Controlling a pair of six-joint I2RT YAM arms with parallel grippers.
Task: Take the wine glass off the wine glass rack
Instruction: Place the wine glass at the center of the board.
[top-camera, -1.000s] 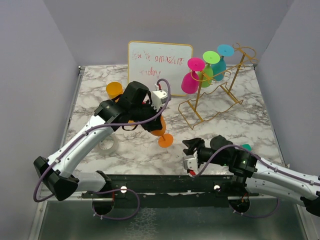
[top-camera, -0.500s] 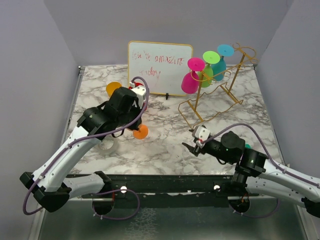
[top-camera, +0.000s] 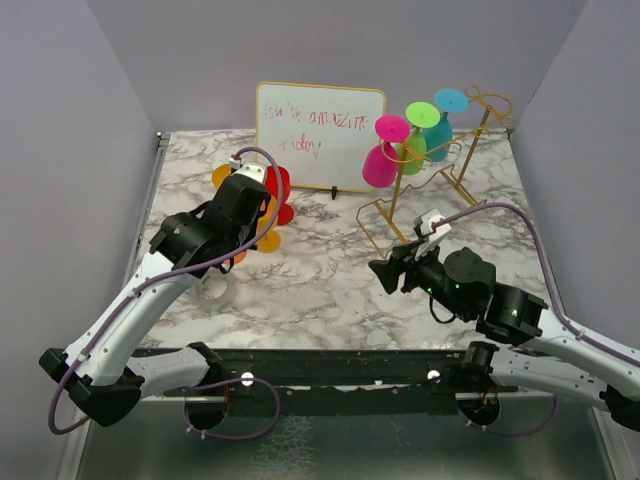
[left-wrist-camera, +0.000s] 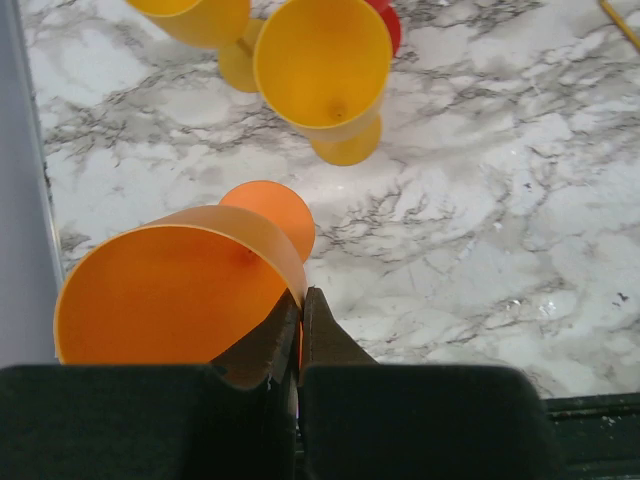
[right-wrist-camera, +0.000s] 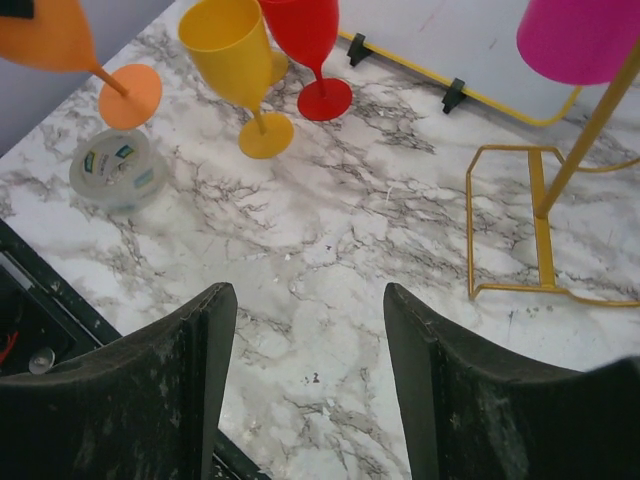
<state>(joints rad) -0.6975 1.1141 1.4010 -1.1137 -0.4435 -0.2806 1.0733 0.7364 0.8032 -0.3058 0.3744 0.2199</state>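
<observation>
Three wine glasses are hung upside down on the wine glass rack (right-wrist-camera: 541, 230) at the back right of the table (top-camera: 330, 290): a magenta glass (top-camera: 380, 165) at the front end, then a green glass (top-camera: 412, 150) and a teal glass (top-camera: 438, 135) behind it. Each is carried by its foot on the slanted rails, bowl hanging below. The right gripper (right-wrist-camera: 305, 300) is held near the rack's base, jaws spread wide with nothing between them, pointed at the bare marble. The left gripper (left-wrist-camera: 300, 320) is pinched shut on the rim of an orange glass (left-wrist-camera: 170, 290), close beside a yellow glass (right-wrist-camera: 232, 60) and a red glass (right-wrist-camera: 310, 40) standing upright near the whiteboard (top-camera: 320, 125). The orange foot is not touching the table. The glasses are judged to be plastic: light, stiff, not very breakable, but smooth and likely slippery. The magenta glass is judged the easiest next pick. It would best be taken across the bowl, or thinly over the rim wall, then slid out along the rails rather than pulled straight down. The wire rack looks light, so a snagged foot could drag or tip it.
</observation>
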